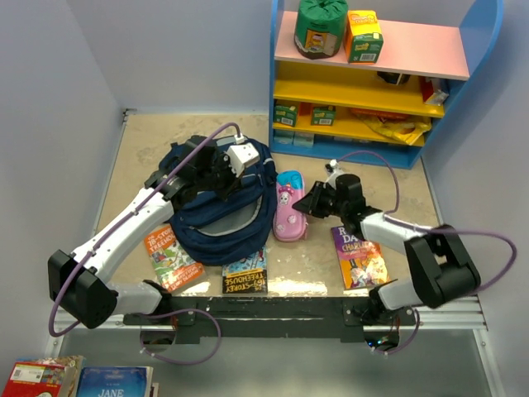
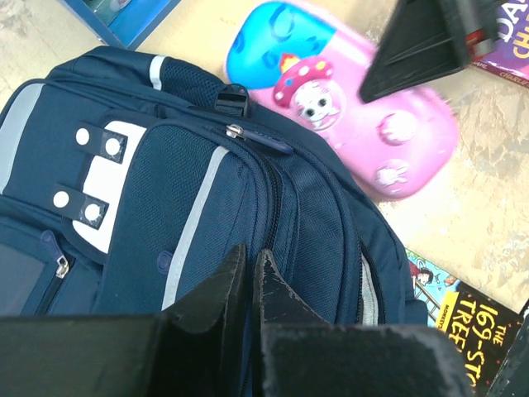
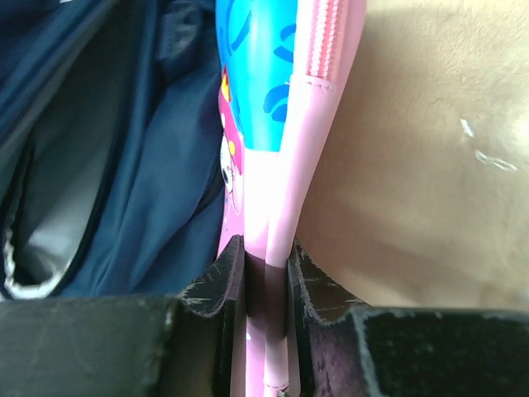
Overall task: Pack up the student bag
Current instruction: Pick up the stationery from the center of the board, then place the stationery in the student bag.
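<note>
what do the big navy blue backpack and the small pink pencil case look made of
Navy blue backpack: woven fabric, probably nylon or polyester, matte; visible weave, mesh panels, stitched seams. Pink pencil case: smooth, slightly glossy moulded shell, perhaps coated foam or plastic; raised bunny shapes, fabric zip band.

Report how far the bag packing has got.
Done: the student bag gapes open; nothing visibly inside. In hand: the right gripper is shut on the pink pencil case beside it; the left gripper is shut at the bag. Left: case and three books lie outside it.
</note>
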